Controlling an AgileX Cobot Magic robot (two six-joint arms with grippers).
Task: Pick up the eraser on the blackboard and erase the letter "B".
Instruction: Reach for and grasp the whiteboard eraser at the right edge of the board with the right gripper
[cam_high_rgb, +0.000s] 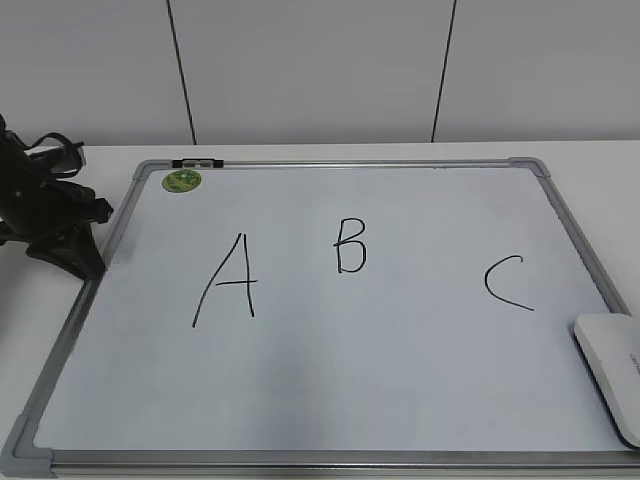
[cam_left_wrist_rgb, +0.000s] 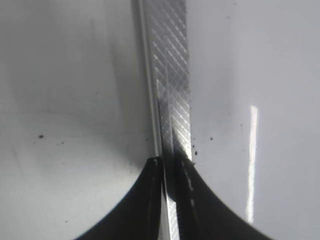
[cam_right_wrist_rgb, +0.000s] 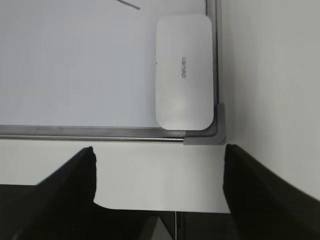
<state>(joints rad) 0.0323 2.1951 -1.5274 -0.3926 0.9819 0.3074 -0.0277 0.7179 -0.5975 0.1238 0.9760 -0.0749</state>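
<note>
Eraser (cam_right_wrist_rgb: 183, 79) lies flat in the blackboard's (cam_high_rgb: 330, 380) near right corner, against the frame (grey print up). Letter "B" (cam_high_rgb: 350, 245) sits mid-board between "A" (cam_high_rgb: 228, 282) and "C" (cam_high_rgb: 507, 283). Right gripper (cam_right_wrist_rgb: 159, 175) hovers off the board's corner over the tabletop (cam_right_wrist_rgb: 270, 75), fingers spread and empty. Left gripper (cam_left_wrist_rgb: 172, 200) rests at the board's left frame; its fingers are closed.

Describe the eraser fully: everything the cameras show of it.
The eraser is a smooth white block, plastic by its look, shaped as a rounded rectangle with small grey print on top. A thin dark edge shows under it in the exterior view. It lies flat on the blackboard, in the near right corner, close along the grey metal frame and next to the rounded grey corner piece. Nothing grips it: the right gripper is open and short of the board's near edge.
</note>
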